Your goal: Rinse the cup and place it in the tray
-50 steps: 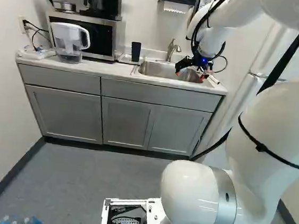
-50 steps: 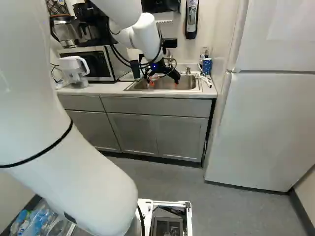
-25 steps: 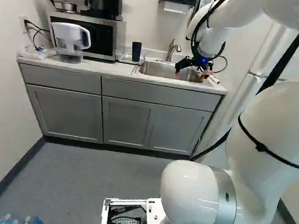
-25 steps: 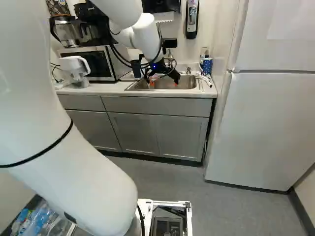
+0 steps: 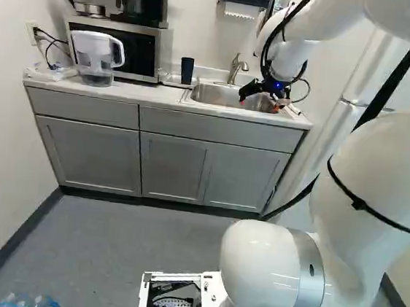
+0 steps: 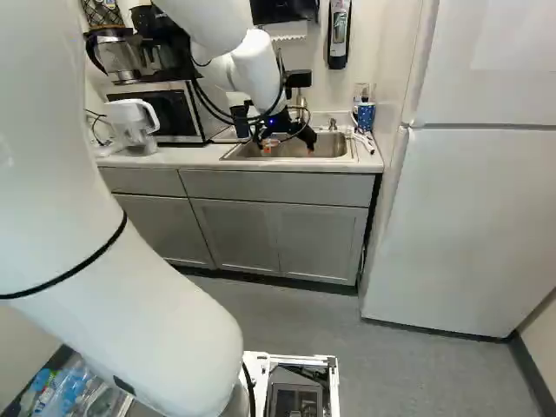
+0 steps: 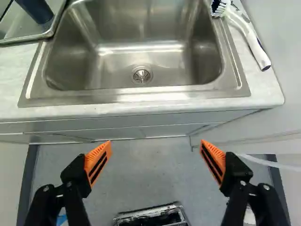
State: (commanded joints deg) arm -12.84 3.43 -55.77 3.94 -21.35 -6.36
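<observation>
A dark blue cylindrical cup (image 7: 35, 8) stands in the shallow rectangular tray (image 7: 29, 36) beside the steel sink (image 7: 136, 28); the black two-fingered gripper (image 6: 288, 146) hangs wide open near the sink's front edge

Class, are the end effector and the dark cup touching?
Apart. The wrist view shows part of the sink between the end effector and the dark cup.
</observation>
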